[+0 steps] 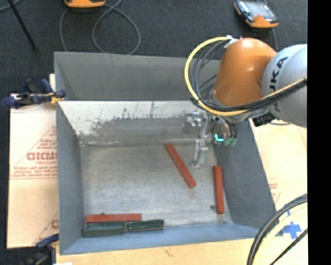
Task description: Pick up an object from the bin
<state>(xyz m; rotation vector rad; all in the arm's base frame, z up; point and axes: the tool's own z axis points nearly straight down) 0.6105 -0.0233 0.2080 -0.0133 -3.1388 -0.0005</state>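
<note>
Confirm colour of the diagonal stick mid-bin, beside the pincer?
The diagonal stick is plain orange-red, no pattern; the camera view shows it best.

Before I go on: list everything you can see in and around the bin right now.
slanted stick: one, red-orange, mid-floor right of centre
right-wall stick: one, red, along the foot of the right wall
front stick: one, red, front-left, parallel to the near wall
green sticks: two, dark green, end to end between the front stick and the near wall
bin: one, grey metal
handheld devices: two, orange and black, on the floor beyond the bin
gripper: one, metal, just right of the slanted stick's upper half
arm: one, grey with orange cover, from the right
</note>
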